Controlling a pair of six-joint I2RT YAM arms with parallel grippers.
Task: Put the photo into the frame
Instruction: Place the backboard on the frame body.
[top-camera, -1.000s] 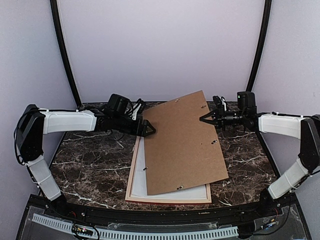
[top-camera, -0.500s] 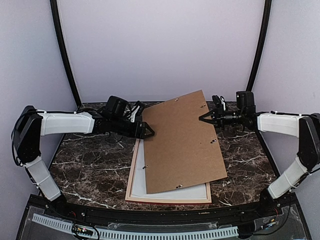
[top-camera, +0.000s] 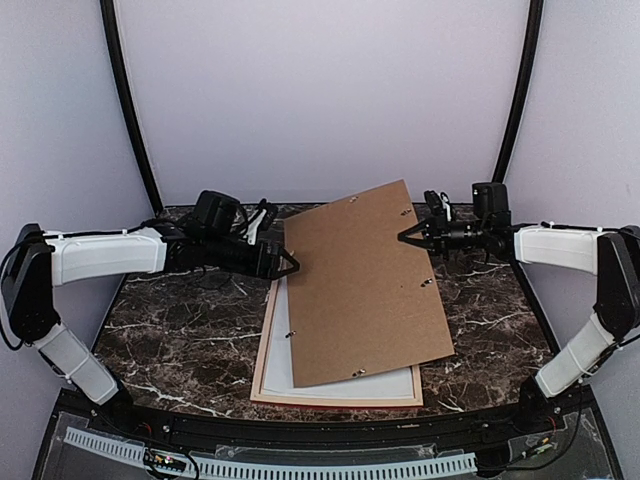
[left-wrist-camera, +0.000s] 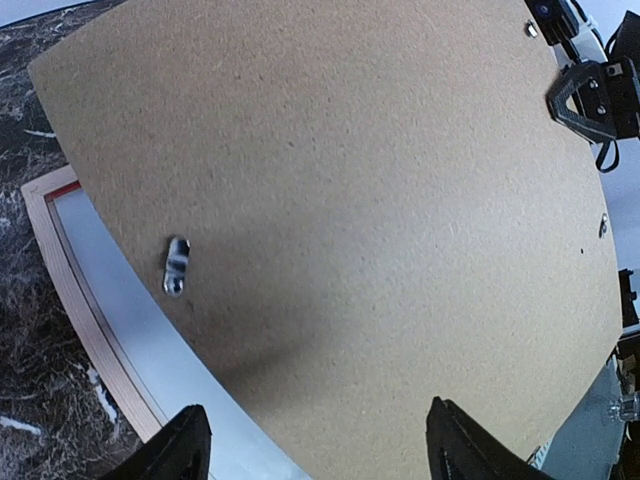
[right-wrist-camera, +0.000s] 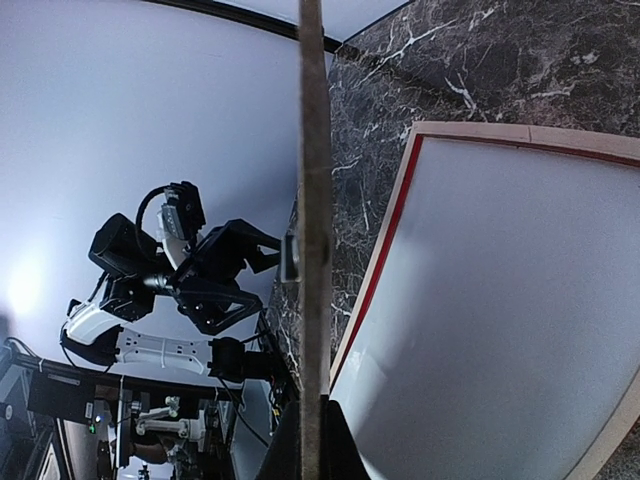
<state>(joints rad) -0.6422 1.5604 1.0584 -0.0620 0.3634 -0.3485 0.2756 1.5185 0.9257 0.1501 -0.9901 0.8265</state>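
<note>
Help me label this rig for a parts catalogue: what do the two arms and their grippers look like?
Both the left arm and right arm have white shell-covered links joined by black joints. Each wrist carries a black boxy module with loose black cables. The left gripper and right gripper are black, with two tapering fingers each.

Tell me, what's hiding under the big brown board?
Under the brown board lies the frame, pale wood up, with a whitish sheet inside it. Only their left and near edges show; the board covers the rest, so no photo can be seen.
</note>
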